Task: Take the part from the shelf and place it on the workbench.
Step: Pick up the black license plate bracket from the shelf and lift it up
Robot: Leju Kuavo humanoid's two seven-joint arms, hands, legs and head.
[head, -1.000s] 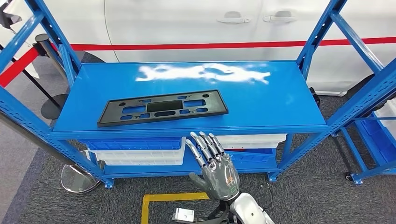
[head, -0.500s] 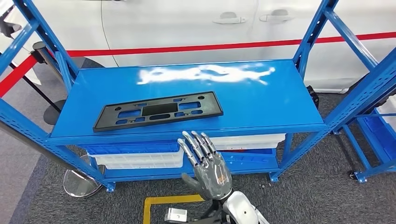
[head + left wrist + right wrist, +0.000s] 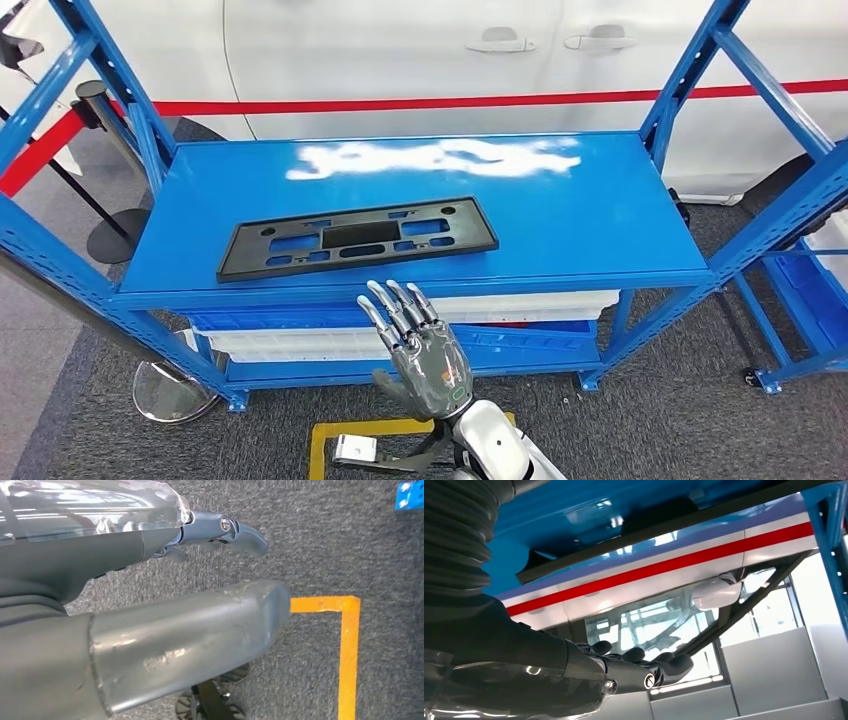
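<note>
A flat black rectangular part (image 3: 357, 238) with several cut-out slots lies on the top board of the blue shelf (image 3: 580, 220), near its front edge. My right hand (image 3: 415, 350) is raised in front of the shelf, below the front rail and just right of the part's middle. Its fingers are stretched upward and it holds nothing. In the right wrist view my right hand (image 3: 624, 672) looks across the shelf's top board toward the car. My left hand (image 3: 165, 615) hangs over grey carpet with its thumb and fingers apart, holding nothing.
White and blue bins (image 3: 300, 335) sit on the lower shelf. A white car stands behind a red barrier belt. A stanchion base (image 3: 170, 390) is at the lower left. A yellow floor marking (image 3: 350, 430) lies under my hand, and another blue rack (image 3: 800, 290) stands at the right.
My right hand has drifted left along the shelf's front, from below the part's right end toward its middle. The view shifted slightly. The part has not moved.
</note>
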